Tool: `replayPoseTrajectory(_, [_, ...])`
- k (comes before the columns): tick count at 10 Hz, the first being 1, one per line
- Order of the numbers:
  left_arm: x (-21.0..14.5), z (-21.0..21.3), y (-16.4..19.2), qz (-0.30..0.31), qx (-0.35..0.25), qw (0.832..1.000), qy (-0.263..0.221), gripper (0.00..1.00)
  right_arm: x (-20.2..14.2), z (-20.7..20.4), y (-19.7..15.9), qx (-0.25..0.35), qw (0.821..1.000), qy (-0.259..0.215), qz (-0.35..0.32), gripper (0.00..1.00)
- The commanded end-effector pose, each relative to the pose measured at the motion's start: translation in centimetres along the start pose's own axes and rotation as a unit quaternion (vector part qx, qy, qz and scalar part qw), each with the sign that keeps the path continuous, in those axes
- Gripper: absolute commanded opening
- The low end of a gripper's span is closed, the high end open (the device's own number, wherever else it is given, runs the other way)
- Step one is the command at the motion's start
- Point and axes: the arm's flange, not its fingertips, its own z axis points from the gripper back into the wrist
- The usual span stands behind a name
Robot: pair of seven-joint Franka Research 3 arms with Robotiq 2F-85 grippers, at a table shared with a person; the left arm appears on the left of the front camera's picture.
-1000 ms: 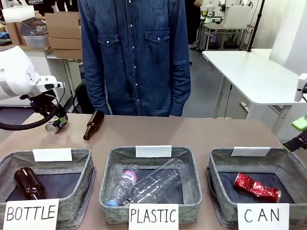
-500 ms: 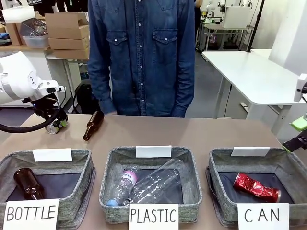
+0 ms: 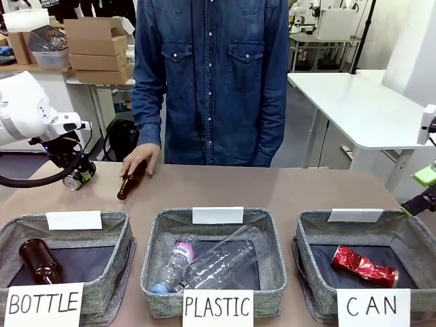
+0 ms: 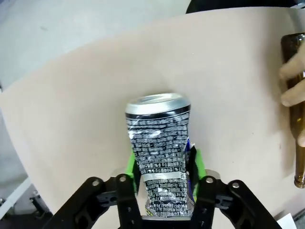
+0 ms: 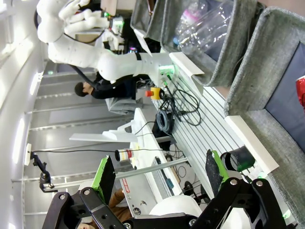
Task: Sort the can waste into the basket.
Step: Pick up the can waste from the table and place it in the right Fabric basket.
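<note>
Left hand (image 3: 73, 173): closed on the black can (image 3: 73, 180). In the left wrist view the left hand (image 4: 163, 160) has a green pad pressed to each side of the black can (image 4: 159, 143), whose wall is creased where the pads meet it.
Black can position: at about 10 o'clock on the tabletop (image 3: 306, 187), silver end turned toward the robot's side. It seems to lie on or just over the surface; the angle does not settle which.
Right hand (image 3: 422, 189): at 3 o'clock, by the picture's edge, above the far right corner of the CAN basket (image 3: 409, 231). In its own wrist view the right hand (image 5: 159, 174) has its fingers spread wide with nothing between them.
Red can (image 3: 363, 266): dented, lying on the dark bottom of the CAN basket at about 4 o'clock.
Person's hand (image 3: 141, 158): resting on the thick end of a brown bottle (image 3: 131, 180) lying at 11 o'clock, just beside the black can but apart from it.
Other baskets: PLASTIC basket (image 3: 269, 225) at 6 o'clock with clear bottles; BOTTLE basket (image 3: 119, 225) at 8 o'clock with one brown bottle inside.
</note>
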Motion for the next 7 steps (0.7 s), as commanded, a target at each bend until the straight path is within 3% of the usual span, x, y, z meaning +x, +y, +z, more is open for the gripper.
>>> replayPoseTrajectory(1, [-0.4,0.8,0.0,-0.014,-0.010,1.000,-0.008,0.00,-0.2,0.3,-0.1,-0.003,1.000,0.005,0.014,1.00])
replayPoseTrajectory(5, [-0.8,1.2,0.1,-0.009,-0.010,1.000,-0.015,0.00,-0.2,0.3,-0.1,-0.003,1.000,0.005,0.014,1.00])
replayPoseTrajectory(7, [-1.6,3.5,-0.1,0.004,-0.009,1.000,-0.023,0.00,-0.2,0.3,-0.1,-0.003,1.000,0.005,0.014,1.00])
